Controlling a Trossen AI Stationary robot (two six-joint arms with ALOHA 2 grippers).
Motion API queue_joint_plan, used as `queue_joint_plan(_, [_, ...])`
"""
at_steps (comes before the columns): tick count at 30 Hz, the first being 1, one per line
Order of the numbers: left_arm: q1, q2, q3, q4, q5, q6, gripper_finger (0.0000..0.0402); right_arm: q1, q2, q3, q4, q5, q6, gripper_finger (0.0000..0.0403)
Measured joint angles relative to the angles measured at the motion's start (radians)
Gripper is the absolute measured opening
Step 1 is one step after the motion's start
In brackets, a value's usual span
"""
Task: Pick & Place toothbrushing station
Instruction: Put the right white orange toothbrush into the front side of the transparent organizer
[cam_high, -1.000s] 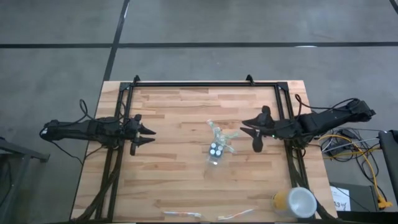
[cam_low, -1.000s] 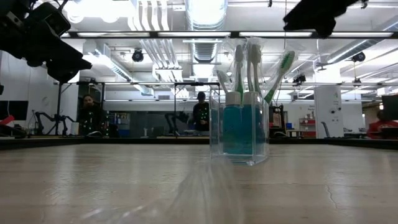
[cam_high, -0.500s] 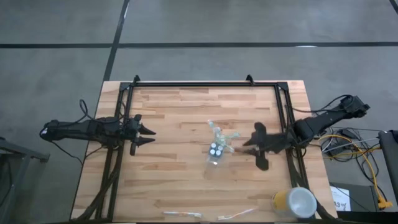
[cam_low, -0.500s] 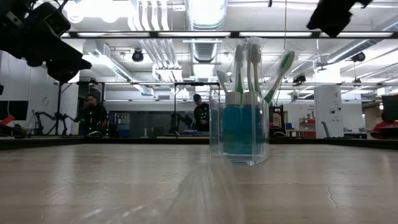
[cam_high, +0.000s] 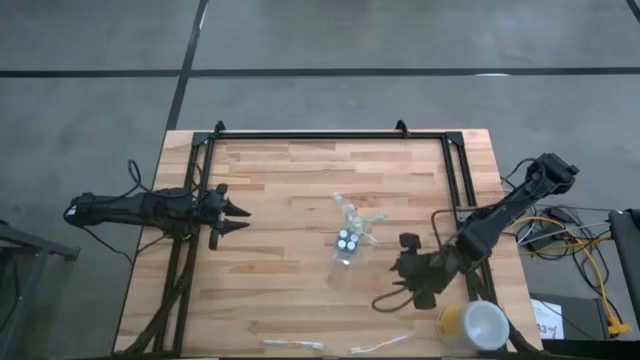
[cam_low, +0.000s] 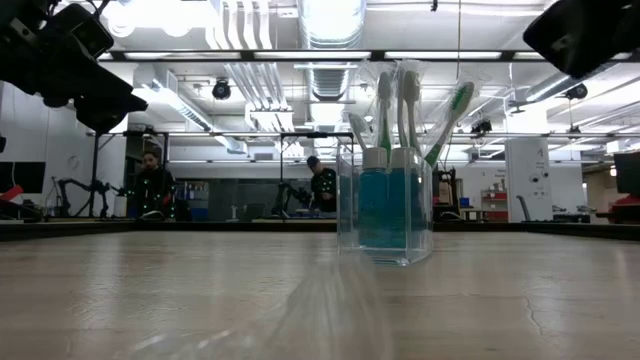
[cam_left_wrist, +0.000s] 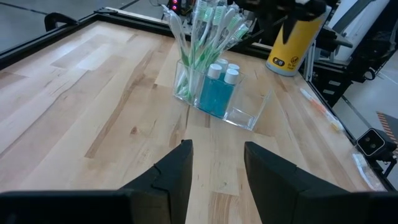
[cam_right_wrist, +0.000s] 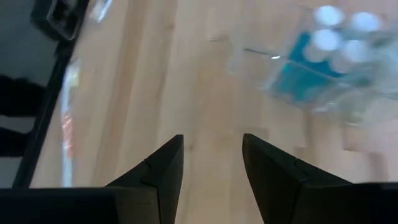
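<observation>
Looking down, we see the right pincer (cam_high: 412, 285) empty, fingers parted, hovering right of the clear plastic cup (cam_high: 347, 244), which stands mid-table holding toothbrushes (cam_left_wrist: 205, 31) and capped tubes (cam_left_wrist: 222, 71). Our left pincer (cam_high: 232, 215) waits open and empty at the table's (cam_high: 280, 180) left side; bare wood lies all around the cup

The wooden table (cam_high: 280, 180) carries the clear cup (cam_high: 347, 243) and the yellow cup (cam_high: 470, 325).
</observation>
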Motion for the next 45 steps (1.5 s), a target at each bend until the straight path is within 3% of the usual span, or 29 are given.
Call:
queue_joint_plan(7, [0.000,0.000,0.000,0.000,0.000,0.000,0.0149,0.054,0.086,0.000,0.012,-0.112,0.049,0.0162])
queue_joint_plan(14, [0.000,0.000,0.000,0.000,-0.004,0.000,0.0149,0.070,0.172,0.000,0.083,-0.330,0.132,0.0162])
queue_joint_plan(18, [0.000,0.000,0.000,0.000,-0.004,0.000,0.0149,0.081,0.241,0.000,0.162,-0.400,0.190,0.0162])
queue_joint_plan(30, [0.000,0.000,0.000,0.000,-0.003,0.000,0.0149,0.142,0.408,0.000,0.252,-0.411,0.251,0.0162])
queue_joint_plan(45, [0.000,0.000,0.000,0.000,0.000,0.000,0.0149,0.199,0.414,0.000,0.383,-0.433,0.308,0.0162])
